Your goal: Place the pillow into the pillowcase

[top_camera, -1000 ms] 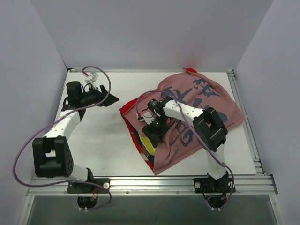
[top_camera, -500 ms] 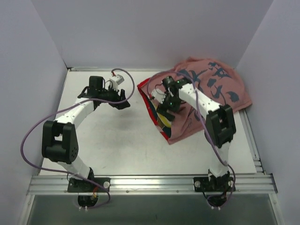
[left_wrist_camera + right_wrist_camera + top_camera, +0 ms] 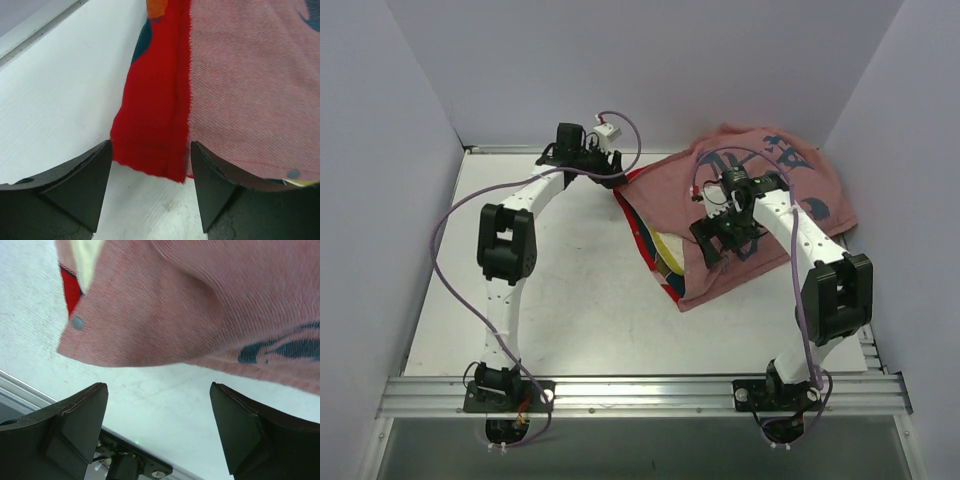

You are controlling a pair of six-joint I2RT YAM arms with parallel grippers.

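At the upper middle of the top view, my left jaws are reached out to the red hem (image 3: 152,125) at the far left corner of the pillowcase (image 3: 675,185). Through the left wrist camera they stand well open, one finger on either side of that hem corner. They close on nothing; the cloth lies flat on the counter (image 3: 550,280) between them.

Moving right, the mouth of the pillowcase faces the middle of the frame. A strip of cream and yellow peeps out at it, which I take for the pillow (image 3: 87,255). The rest of the pillow seems to be inside already, since the dull pink side bulges toward the upper right corner.

Right of the mouth, my right jaws hang over the lower edge of the pillowcase. They are spread wide with nothing in them, and bare counter shows beneath them.

I judge this the closing step: getting the last strip covered. Next I would shut the left jaws on the hem corner and draw it outward over the pillow. The right side would press the bulk deeper, or pin it so the whole bundle does not slide.
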